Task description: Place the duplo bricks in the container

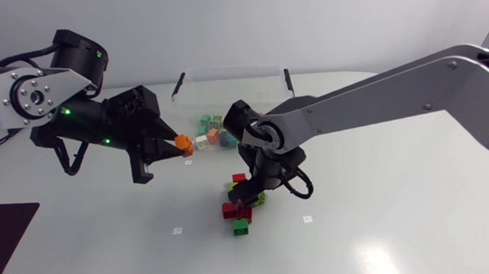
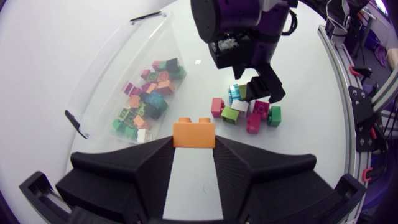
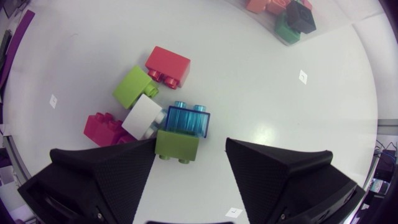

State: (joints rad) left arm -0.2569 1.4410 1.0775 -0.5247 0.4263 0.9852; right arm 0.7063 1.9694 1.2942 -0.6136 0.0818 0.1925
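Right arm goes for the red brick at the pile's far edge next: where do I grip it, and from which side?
Take the red brick across its two short ends, coming straight down. It lies tipped, studs facing the lime brick, so that long side is crowded, while both ends look free.

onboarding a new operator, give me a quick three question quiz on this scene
1. True or false: the left gripper is shut on an orange brick.
2. The right gripper is: A) shut on a single brick, B) open over the loose bricks, C) resting flat on bare table.
3. What colour is the translucent brick in that pile?
Key: 1 true; 2 B; 3 blue.
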